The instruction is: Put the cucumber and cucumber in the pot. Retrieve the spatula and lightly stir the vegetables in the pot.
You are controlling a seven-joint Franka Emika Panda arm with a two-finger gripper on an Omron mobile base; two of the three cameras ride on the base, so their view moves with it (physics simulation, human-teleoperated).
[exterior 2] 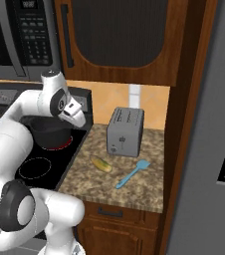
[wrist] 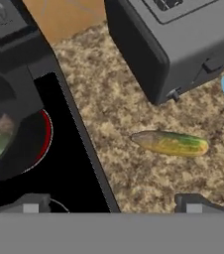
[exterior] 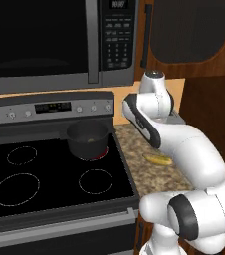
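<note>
Pincer point(wrist: 111, 202) wide open, empty, above bench point(wrist: 134, 168). One cucumber point(wrist: 170, 143) lies flat near toaster point(wrist: 183, 39); other in pot point(exterior: 87, 138). Looks light, firm, slick: grab mid-body across its width

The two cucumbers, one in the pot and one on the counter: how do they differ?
The cucumber in the pot is inside the pot on the stove; the cucumber on the counter lies flat on the granite near the toaster. The first is half hidden by the pot's wall, the second fully visible. Both are yellow-green.
</note>
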